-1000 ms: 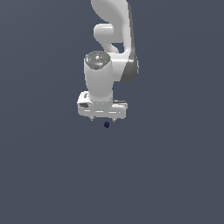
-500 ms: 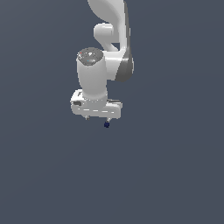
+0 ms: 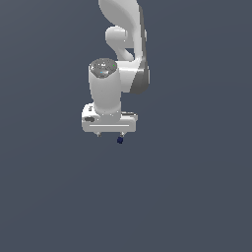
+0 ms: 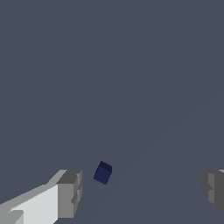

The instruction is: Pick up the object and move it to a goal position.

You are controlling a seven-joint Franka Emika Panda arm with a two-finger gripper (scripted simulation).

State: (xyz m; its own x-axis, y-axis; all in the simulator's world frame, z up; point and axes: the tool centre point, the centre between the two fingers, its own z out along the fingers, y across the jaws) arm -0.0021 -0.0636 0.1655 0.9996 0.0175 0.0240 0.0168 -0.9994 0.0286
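Here the white Panda arm reaches down from the top of the exterior view, its wrist section pointing straight down and ending in the broad white body of the pincer. In that view only two short nubs of the fingers show below the body, one toward the exterior view's left and one toward its right, and the tiny dark navy-blue block sits just under the right-hand nub, so close that contact cannot be judged from there. The wrist view settles more: the pincer is spread wide, with one grey fingertip on a white finger at one side of the picture and the other grey fingertip at the far side, partly cut off by the frame edge. The block lies in the gap between them, much nearer the first fingertip than the second, yet with a clear strip of background showing between block and pad, so nothing is grasped and the pincer is released. The block is turned at an angle to the fingers, showing a darker upper face and a slightly brighter blue side face. Everything around is a flat, uniform slate-grey; no table edge or shadow is distinguishable, so whether the block rests on a surface cannot be told.
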